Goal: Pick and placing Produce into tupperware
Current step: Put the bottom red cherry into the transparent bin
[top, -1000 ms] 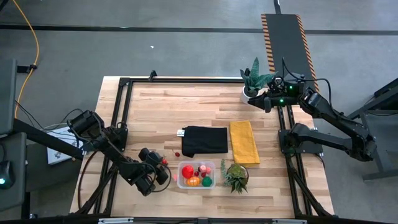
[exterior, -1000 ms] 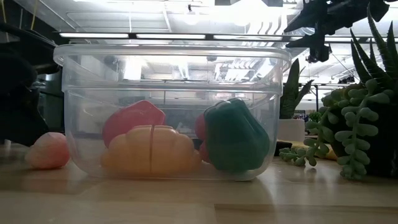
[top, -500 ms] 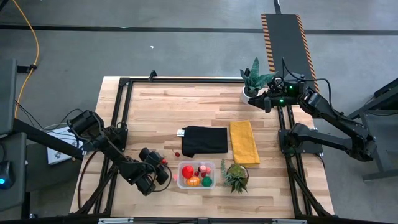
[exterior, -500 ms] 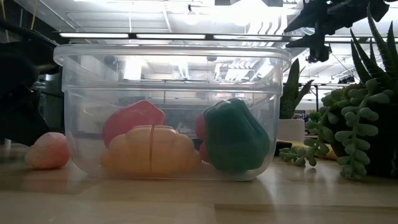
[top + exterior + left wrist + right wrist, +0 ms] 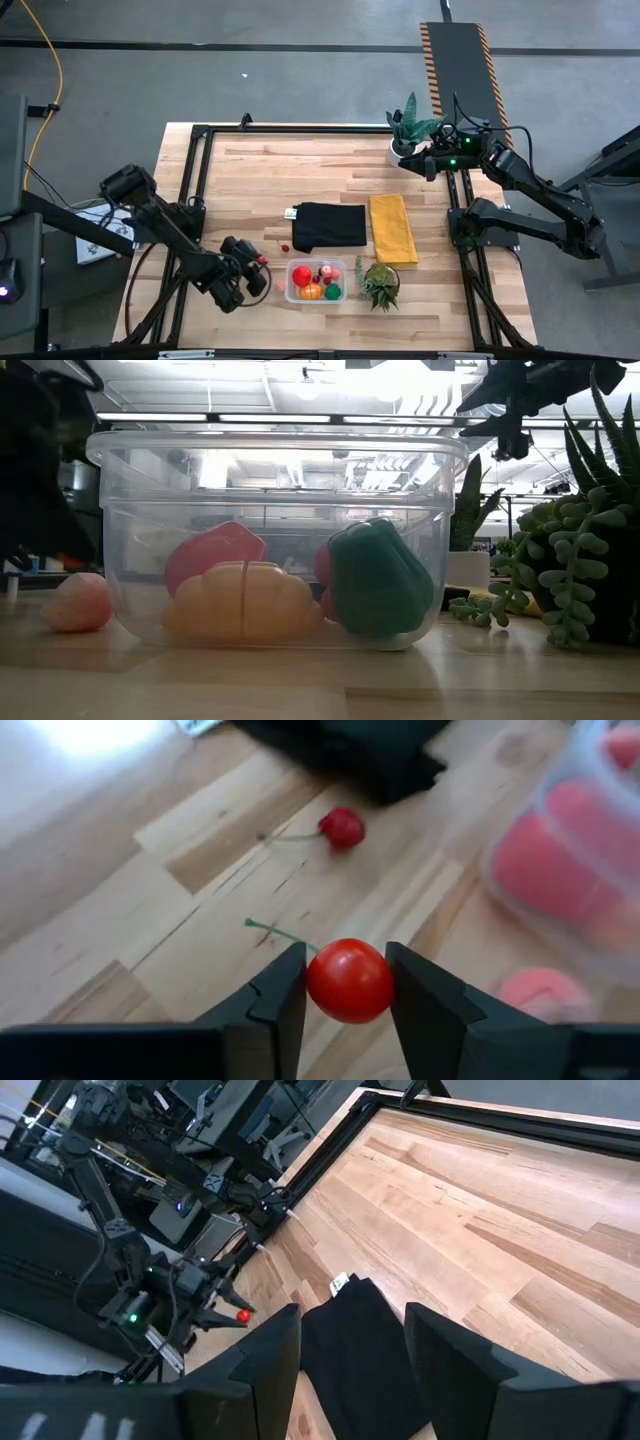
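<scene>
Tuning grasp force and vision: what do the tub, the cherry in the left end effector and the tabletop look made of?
Tub: clear, thin, glossy plastic by the look; the produce inside shows through the wall.
Cherry: smooth, shiny red with a highlight, probably hard plastic; the left end effector has it between both fingers.
Tabletop: pale wood planks, with visible grain and seams, matte finish.

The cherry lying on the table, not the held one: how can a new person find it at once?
Start at the black cloth mid-table. Off its near-left corner, toward the tupperware, a small red cherry with a thin stem lies alone on bare wood. Its twin is between the left gripper fingers; the pink fruit sits beside the tub.
</scene>
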You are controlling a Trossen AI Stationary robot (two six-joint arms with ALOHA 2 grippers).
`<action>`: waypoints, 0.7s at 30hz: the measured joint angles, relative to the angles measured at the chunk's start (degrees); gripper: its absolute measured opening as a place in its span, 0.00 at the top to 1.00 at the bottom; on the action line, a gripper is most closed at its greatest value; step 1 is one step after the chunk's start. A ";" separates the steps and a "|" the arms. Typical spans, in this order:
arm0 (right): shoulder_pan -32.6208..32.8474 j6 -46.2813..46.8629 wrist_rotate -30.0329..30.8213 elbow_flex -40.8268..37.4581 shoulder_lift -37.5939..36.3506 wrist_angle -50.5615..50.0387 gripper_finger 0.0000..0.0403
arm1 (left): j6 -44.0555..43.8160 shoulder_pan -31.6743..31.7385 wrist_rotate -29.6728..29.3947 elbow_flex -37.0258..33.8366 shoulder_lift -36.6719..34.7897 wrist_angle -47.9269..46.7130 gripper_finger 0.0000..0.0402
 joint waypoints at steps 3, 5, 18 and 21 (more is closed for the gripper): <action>0.00 -0.40 0.02 0.00 0.00 0.02 0.57 | 0.65 0.02 -1.35 0.00 -2.37 -0.42 0.68; -0.01 -0.45 0.00 0.00 -0.02 0.02 0.57 | 1.90 0.06 -1.87 0.00 -3.98 -0.53 0.68; -0.01 -1.93 -0.01 0.00 0.00 0.04 0.57 | 11.11 0.06 -3.80 0.00 -16.68 1.83 0.69; -0.02 -1.97 0.00 0.00 0.00 0.04 0.57 | 15.06 0.07 -4.36 0.02 -19.11 4.11 0.69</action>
